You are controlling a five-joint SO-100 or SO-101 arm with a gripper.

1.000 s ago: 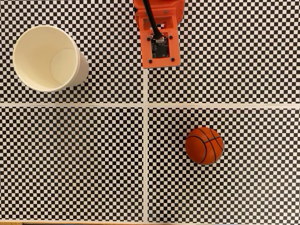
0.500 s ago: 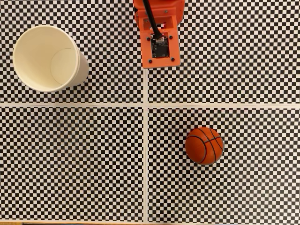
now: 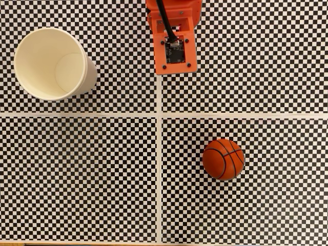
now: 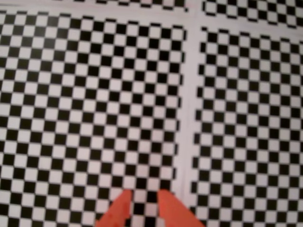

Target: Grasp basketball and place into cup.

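while gripper (image 4: pixel 142 196) hangs empty, basketball (image 3: pixel 223 159) lies apart

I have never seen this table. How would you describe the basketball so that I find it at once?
In the fixed view, white lines split the checkerboard table into four fields. The basketball lies in the lower right field, near the top of it and close to the vertical line. It is the only round orange-red thing with black seams; the cup is cream-white, and the arm's orange part is boxy.
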